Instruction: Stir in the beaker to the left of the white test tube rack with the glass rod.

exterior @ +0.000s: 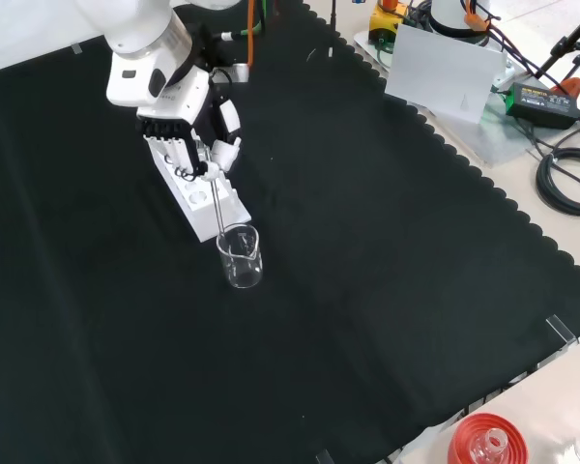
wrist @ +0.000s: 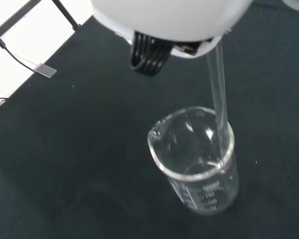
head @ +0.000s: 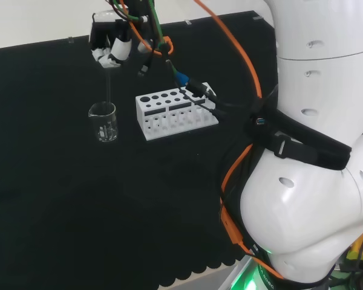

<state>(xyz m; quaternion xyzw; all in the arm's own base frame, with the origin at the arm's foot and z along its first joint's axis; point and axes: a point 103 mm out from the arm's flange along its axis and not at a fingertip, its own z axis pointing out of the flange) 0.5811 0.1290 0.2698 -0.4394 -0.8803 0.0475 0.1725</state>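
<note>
A clear glass beaker (head: 103, 122) stands on the black cloth to the left of the white test tube rack (head: 175, 113) in the head view. The hand (head: 112, 46) hangs above the beaker, fingers curled round the top of a glass rod (head: 108, 87). The rod points straight down and its lower end is inside the beaker. In the front view the hand (exterior: 187, 129) is over the rack (exterior: 195, 193), with the rod (exterior: 217, 206) reaching into the beaker (exterior: 241, 257) below it. The wrist view shows the rod (wrist: 218, 94) entering the beaker (wrist: 198, 159) near its rim.
Orange and black cables (head: 230, 72) trail from the hand across the rack to the arm's white links (head: 314, 151). In the front view a red ribbed stand with a flask (exterior: 486, 443) sits at the cloth's near edge. A grey plate (exterior: 447, 74) and cables lie beyond the far right edge.
</note>
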